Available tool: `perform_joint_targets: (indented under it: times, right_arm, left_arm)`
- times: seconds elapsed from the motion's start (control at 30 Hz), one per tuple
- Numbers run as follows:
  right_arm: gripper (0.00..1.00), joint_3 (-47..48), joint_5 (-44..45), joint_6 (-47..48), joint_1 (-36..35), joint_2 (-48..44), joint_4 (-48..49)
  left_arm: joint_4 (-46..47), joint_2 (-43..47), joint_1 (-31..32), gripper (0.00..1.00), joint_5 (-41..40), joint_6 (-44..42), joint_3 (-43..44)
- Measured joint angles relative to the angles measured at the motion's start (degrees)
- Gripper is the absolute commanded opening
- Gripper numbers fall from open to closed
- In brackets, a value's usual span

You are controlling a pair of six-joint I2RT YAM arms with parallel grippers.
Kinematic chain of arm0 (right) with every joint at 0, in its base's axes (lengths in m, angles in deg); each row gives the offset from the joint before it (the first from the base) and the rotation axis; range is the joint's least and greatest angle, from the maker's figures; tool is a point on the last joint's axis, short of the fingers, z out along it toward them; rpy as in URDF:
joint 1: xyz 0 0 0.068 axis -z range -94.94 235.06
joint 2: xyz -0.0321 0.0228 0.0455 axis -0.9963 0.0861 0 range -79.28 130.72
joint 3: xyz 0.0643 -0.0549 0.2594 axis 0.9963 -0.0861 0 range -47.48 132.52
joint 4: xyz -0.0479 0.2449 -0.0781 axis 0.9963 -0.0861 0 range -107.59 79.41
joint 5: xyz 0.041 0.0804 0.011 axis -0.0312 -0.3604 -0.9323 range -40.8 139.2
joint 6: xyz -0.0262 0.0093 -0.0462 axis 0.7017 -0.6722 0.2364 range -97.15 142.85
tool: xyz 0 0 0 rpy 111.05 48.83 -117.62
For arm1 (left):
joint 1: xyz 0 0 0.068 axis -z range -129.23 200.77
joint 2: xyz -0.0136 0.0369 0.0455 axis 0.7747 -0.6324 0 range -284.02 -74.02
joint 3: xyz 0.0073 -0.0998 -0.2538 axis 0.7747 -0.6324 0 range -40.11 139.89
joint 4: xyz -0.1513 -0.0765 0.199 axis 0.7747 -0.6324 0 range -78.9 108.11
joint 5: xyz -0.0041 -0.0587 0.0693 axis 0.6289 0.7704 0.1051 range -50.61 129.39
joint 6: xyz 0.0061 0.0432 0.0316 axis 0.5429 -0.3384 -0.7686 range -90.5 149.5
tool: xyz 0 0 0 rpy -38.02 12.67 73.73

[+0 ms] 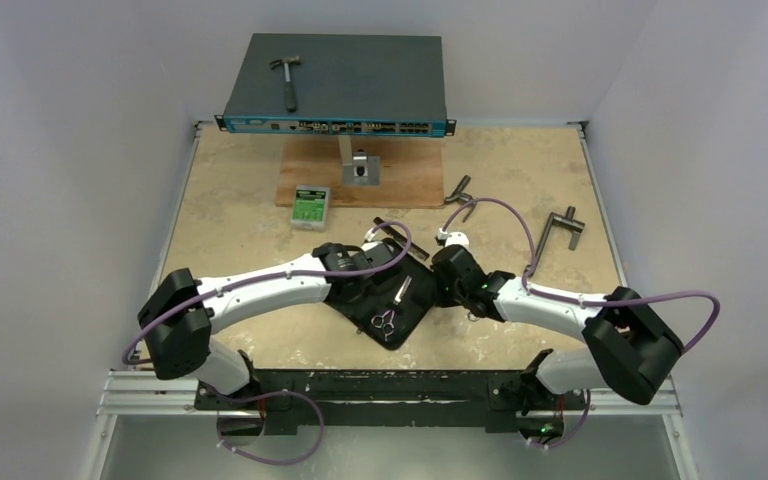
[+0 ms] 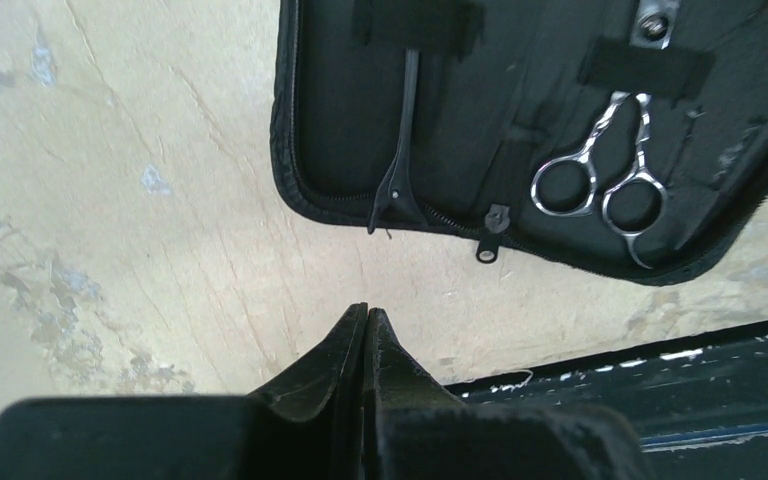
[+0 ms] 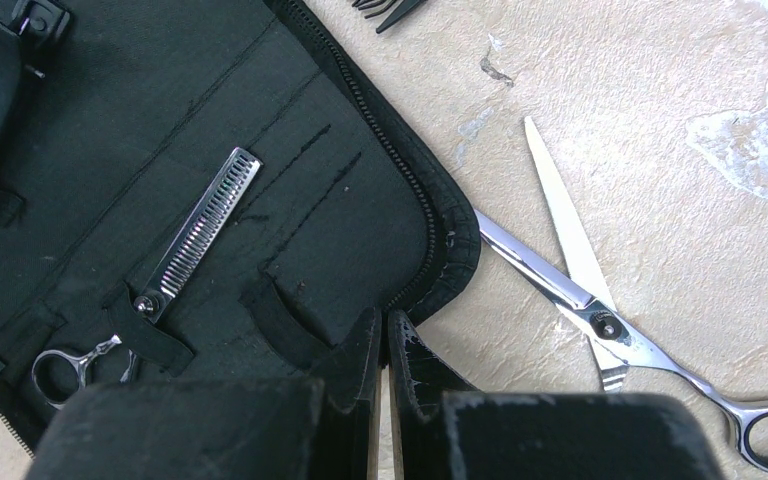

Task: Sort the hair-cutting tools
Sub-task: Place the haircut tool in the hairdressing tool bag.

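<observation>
There were two scissors, one clip and one comb. The toothed scissors point(image 3: 198, 238) were shiny silver, with little teeth along one blade and two ring handles. They lay inside the open black case point(image 3: 110, 100), tucked under a strap. The thin black clip point(image 2: 400, 150) lay in the case too, under another strap, with its end poking over the zip. The plain scissors point(image 3: 600, 315) lay on the table point(image 3: 680, 200) just beside the case, blades spread apart, and one blade touched the case's edge. Most of the long black comb showed, on the table past the case.

The left gripper point(image 2: 367, 318) had its fingers pressed together and held nothing. The right gripper point(image 3: 382, 335) was almost pressed together and held the edge of the black case.

Farther back sat two grey T-tools point(image 1: 565, 228) and one hammer point(image 1: 287, 80).
</observation>
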Motion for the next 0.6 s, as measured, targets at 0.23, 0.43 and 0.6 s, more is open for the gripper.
perform_joint_targets:
  times: [0.23,0.43,0.6]
  right_arm:
    - [0.0,0.0,0.0,0.0,0.0,0.0,0.0]
    - [0.0,0.0,0.0,0.0,0.0,0.0,0.0]
    - [0.0,0.0,0.0,0.1,0.0,0.0,0.0]
  left_arm:
    - [0.7,-2.1,0.3,0.0,-0.5,1.8,-1.6]
    - [2.3,-5.0,0.3,0.0,-0.4,1.8,-1.6]
    - [3.7,-6.3,0.3,0.0,-0.4,1.8,-1.6]
